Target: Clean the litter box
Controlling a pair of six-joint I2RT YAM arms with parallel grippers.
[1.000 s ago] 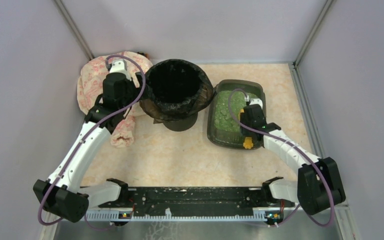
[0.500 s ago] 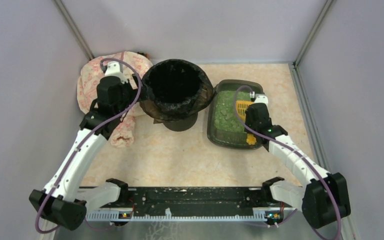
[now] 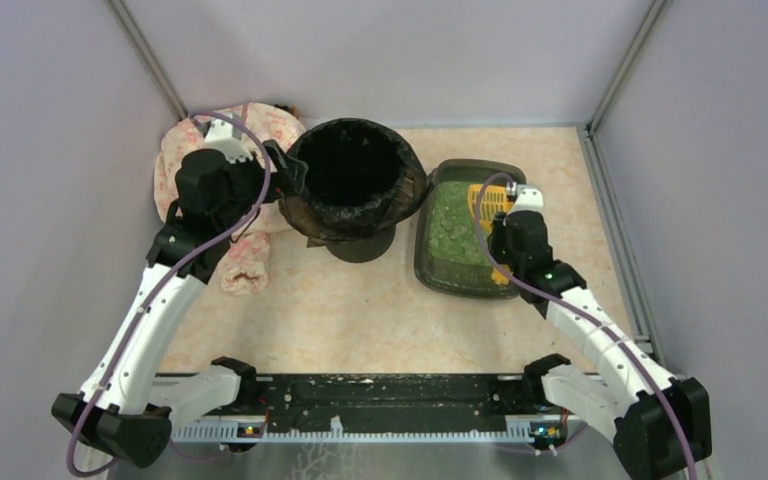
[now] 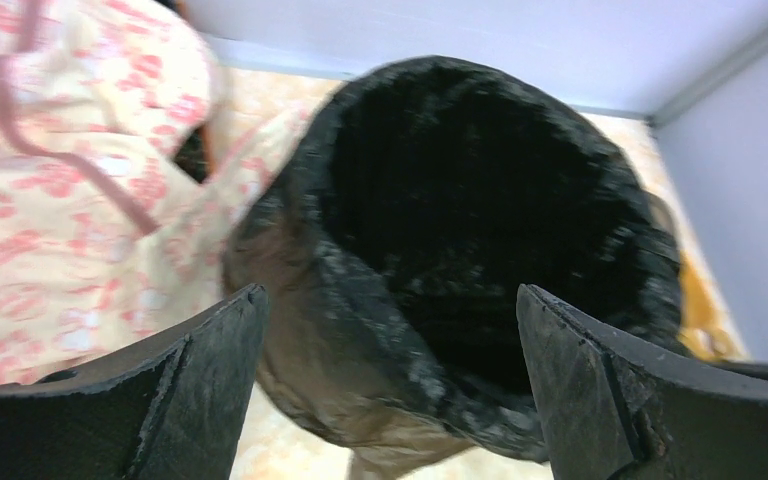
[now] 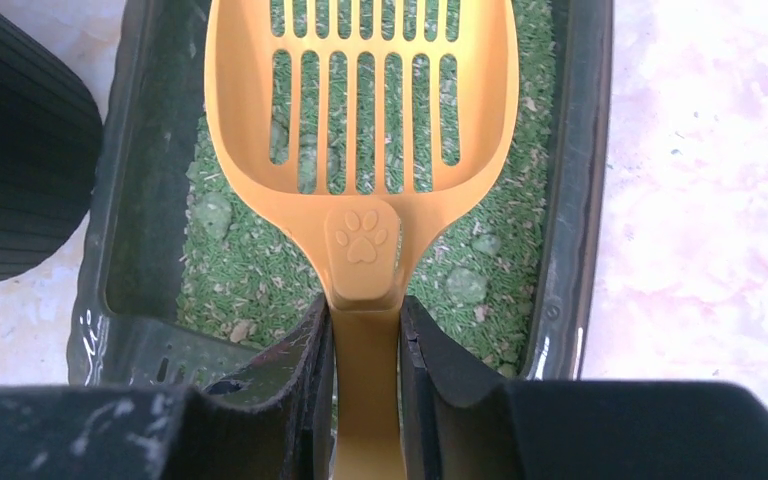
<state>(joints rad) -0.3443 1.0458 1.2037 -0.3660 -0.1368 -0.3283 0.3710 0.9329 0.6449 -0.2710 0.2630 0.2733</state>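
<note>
Yellow scoop (image 5: 360,150), its handle end sticking out past the fingers, is pinched in the right claw (image 5: 365,318). The litter box (image 5: 580,200) lies just ahead, below the blade. At the bin (image 4: 480,200) rim the left claw (image 4: 390,300) is spread; the bin's inside is too dark to read.

Soft, even bright light; faint shadows; blurred left wrist view.

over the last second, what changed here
The right gripper closed on the yellow scoop by its handle and nudged it toward the far end of the litter box. The left gripper, open, swung to face the bin. Bin, litter box and cloth stayed put.
</note>
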